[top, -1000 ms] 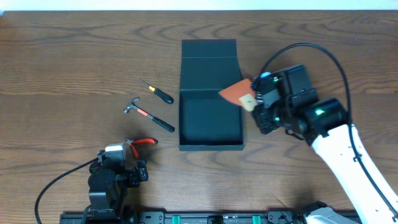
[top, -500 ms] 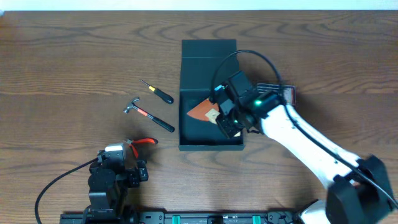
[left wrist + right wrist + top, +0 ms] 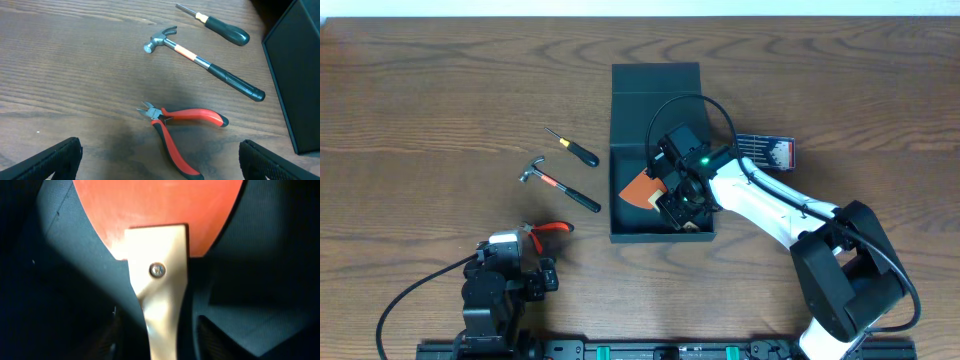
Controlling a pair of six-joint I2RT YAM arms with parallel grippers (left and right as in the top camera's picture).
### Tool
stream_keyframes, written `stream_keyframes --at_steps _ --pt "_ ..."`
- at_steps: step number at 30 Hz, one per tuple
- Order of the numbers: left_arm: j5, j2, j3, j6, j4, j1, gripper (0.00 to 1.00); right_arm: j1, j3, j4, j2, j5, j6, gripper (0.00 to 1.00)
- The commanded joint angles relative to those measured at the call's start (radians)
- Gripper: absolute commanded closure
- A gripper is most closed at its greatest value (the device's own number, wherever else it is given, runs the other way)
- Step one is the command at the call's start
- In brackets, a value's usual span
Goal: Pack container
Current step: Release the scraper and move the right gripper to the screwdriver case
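- Container [image 3: 630, 215]: dark teal-black square box at the table's centre, open, with its flap lid laid back at 12 o'clock.
- Handling, judged: rigid matte board and probably light, so a sideways push would likely slide it. Take it by a side wall. To close it, take the flap's free edge at 12 o'clock and spare the hinge crease.
- Orange-bladed spatula [image 3: 640, 187]: lies flat on the box floor toward 9 o'clock. It has a pale handle with one screw.
- Right gripper [image 3: 678, 205]: reaches inside the box. In the dim wrist view its jaws stand off either side of the handle without touching it, so it appears to have let go.
- Left gripper [image 3: 160, 155]: at 7 o'clock of the box, fingers spread wide and holding nothing.
- Pliers [image 3: 182, 127]: red-handled, on the table just ahead of the left gripper.
- Hammer [image 3: 558, 182] and screwdriver [image 3: 572, 146]: at 9 to 10 o'clock of the box, not yet packed.
- Small blue pack [image 3: 765, 150]: on the table at 2 o'clock, outside the box.
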Motion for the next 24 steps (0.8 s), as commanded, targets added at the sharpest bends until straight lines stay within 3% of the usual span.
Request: stream_keyframes --at_steps 1,10,14,17,19,20,24 --pt "-0.012 -0.006 0.002 0.006 0.001 0.002 0.02 0.007 0.026 0.002 -0.013 -0.01 -0.01 0.47" --pt "-0.012 -0.006 0.002 0.006 0.001 0.002 0.01 -0.002 0.132 -0.075 -0.205 0.02 -0.011 0.25" --pt "-0.012 -0.006 0.002 0.006 0.001 0.002 0.02 -0.031 0.19 -0.098 -0.344 0.163 0.003 0.17" --pt "-0.012 -0.006 0.002 0.006 0.001 0.002 0.01 -0.09 0.196 -0.095 -0.4 0.316 0.028 0.51" --pt "-0.012 -0.006 0.002 0.006 0.001 0.002 0.01 -0.163 0.196 -0.092 -0.402 0.355 0.027 0.88" --pt "-0.012 -0.006 0.002 0.006 0.001 0.002 0.01 -0.197 0.196 -0.088 -0.395 0.354 0.027 0.97" --pt "-0.012 -0.006 0.002 0.006 0.001 0.002 0.01 -0.348 0.196 -0.025 -0.333 0.344 0.024 0.99"
